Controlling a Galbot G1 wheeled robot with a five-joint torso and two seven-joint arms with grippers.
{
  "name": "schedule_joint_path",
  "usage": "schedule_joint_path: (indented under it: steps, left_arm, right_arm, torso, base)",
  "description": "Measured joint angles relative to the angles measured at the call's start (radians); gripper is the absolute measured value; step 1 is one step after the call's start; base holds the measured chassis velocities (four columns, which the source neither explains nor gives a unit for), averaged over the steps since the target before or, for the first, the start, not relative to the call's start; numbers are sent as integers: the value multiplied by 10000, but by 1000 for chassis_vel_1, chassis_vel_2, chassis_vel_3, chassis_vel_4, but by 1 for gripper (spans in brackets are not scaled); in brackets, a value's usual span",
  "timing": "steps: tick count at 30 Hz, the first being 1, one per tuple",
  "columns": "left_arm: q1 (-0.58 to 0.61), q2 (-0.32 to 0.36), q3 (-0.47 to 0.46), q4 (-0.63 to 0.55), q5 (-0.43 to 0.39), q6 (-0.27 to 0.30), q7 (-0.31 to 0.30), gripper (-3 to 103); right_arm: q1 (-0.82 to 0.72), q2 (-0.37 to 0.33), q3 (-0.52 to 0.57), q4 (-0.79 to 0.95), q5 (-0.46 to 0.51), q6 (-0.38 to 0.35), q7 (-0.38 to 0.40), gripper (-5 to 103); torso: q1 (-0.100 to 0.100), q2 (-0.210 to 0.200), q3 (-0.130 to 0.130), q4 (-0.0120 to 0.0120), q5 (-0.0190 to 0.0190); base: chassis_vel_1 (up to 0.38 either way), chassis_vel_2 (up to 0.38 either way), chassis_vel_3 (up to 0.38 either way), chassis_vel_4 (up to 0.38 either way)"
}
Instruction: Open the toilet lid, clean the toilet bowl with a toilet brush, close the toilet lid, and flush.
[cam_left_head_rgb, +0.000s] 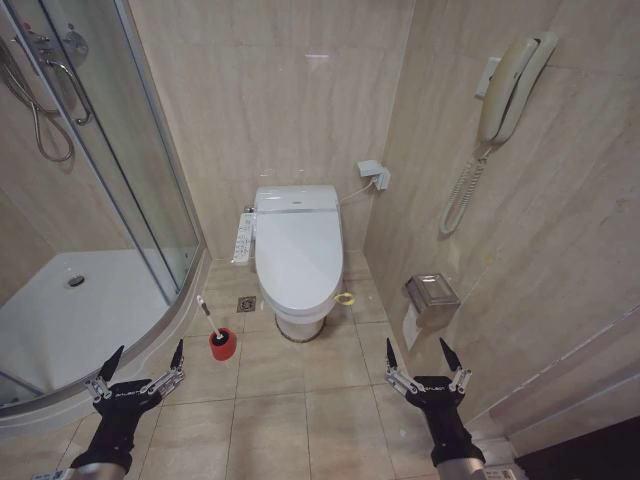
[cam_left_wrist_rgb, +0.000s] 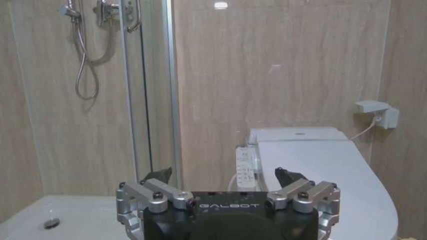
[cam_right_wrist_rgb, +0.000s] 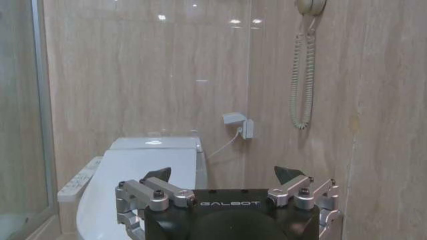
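- Shower enclosure (cam_left_head_rgb: 90, 250): curved glass, occupying the floor's left side; white tray inside, shower hose on the wall behind the glass.
- Floor (cam_left_head_rgb: 290, 400): beige tiles; a small square drain (cam_left_head_rgb: 246, 303) sits just left of the toilet's base.
- Toilet bowl (cam_left_head_rgb: 298, 318): floor-standing, against the back wall, between the enclosure and the right-hand wall. A white button panel (cam_left_head_rgb: 242, 240) runs along its left side.
- Toilet lid (cam_left_head_rgb: 298, 245): down, covering the bowl; glossy white. A yellow-green strap loop (cam_left_head_rgb: 345, 298) lies on the floor to the right of the bowl.
- Wall phone (cam_left_head_rgb: 510, 85): mounted high on the right-hand wall, coiled cord hanging below.
- Paper holder (cam_left_head_rgb: 430, 292): metal, on the right-hand wall, to the right of the bowl.
- Left gripper (cam_left_head_rgb: 140, 366): low over the floor's near left part, beside the enclosure's curb; jaws spread apart, holding nothing.
- Right gripper (cam_left_head_rgb: 424, 359): low over the floor's near right part, well apart from the toilet; jaws spread apart, holding nothing.
- Toilet brush (cam_left_head_rgb: 209, 317): white handle leaning up and to the left, standing in a red holder cup (cam_left_head_rgb: 222, 344) on the floor, left of the bowl's front and near the enclosure's curb.
- Wall socket (cam_left_head_rgb: 374, 174): on the right-hand wall, right of the toilet, with a cable to the seat unit.
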Motion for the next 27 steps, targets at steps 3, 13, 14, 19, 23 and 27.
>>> schedule_joint_path:
  steps: [3,13,14,19,23,27]
  left_arm:
    - [0,0,0,0,0,0,0,100]
    - [0,0,0,0,0,0,0,100]
    - [0,0,0,0,0,0,0,100]
    - [0,0,0,0,0,0,0,100]
    - [0,0,0,0,0,0,0,100]
    - [0,0,0,0,0,0,0,100]
  right_arm:
    - [0,0,0,0,0,0,0,100]
    - [0,0,0,0,0,0,0,100]
    - [0,0,-1,0,0,0,0,100]
    - [0,0,0,0,0,0,0,100]
    - [0,0,0,0,0,0,0,100]
    - [0,0,0,1,0,0,0,100]
  torso:
    - [0,0,0,0,0]
    - [0,0,0,0,0]
    - [1,1,0,0,0]
    - [1,1,0,0,0]
    - [1,1,0,0,0]
    - [1,1,0,0,0]
  base:
    - [0,0,0,0]
    - [0,0,0,0]
    - [0,0,0,0]
    - [0,0,0,0]
    - [0,0,0,0]
    - [0,0,0,0]
